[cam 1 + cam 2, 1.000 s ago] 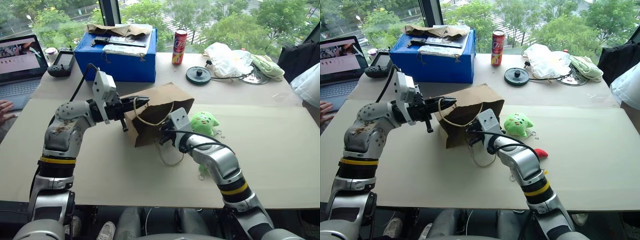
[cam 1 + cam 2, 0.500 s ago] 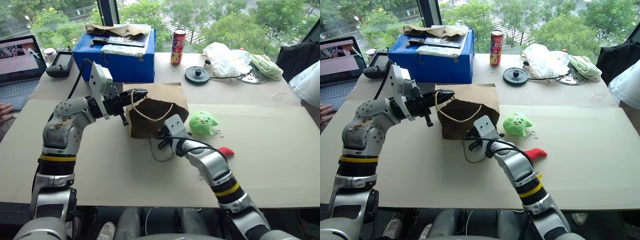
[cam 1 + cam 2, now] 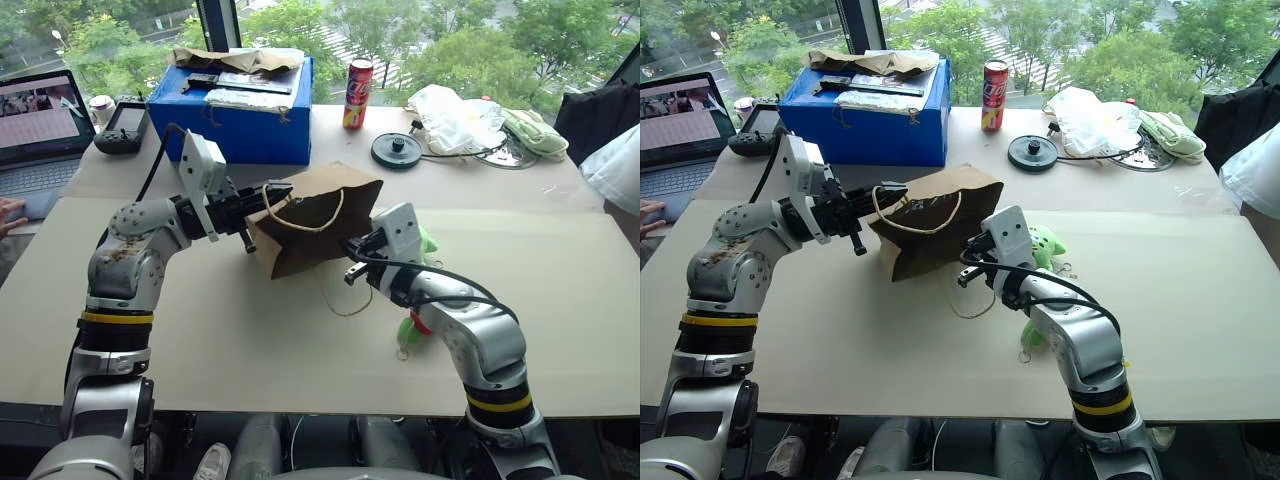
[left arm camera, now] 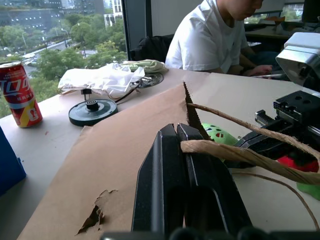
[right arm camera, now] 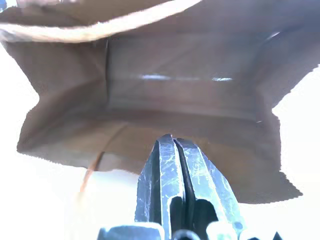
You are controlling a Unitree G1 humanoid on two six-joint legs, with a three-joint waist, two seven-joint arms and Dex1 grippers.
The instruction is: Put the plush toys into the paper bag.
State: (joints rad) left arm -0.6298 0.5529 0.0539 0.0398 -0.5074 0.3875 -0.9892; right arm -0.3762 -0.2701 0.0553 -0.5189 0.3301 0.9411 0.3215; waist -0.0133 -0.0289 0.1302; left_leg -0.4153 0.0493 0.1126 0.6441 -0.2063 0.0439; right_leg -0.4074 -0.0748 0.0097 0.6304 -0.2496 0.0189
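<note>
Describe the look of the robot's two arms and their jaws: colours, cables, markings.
Both arms have silver-grey metal shells with black joints and a yellow band above each elbow. The left gripper and right gripper each carry two black fingers under a white wrist housing, with black cables looping along the forearms. The left arm's shell looks scuffed.

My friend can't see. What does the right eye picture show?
Two robot arms work at a paper bag on a table. The left gripper pinches the bag's edge, and the right gripper is at its open mouth. A green toy lies beside the bag, behind the right arm.
</note>
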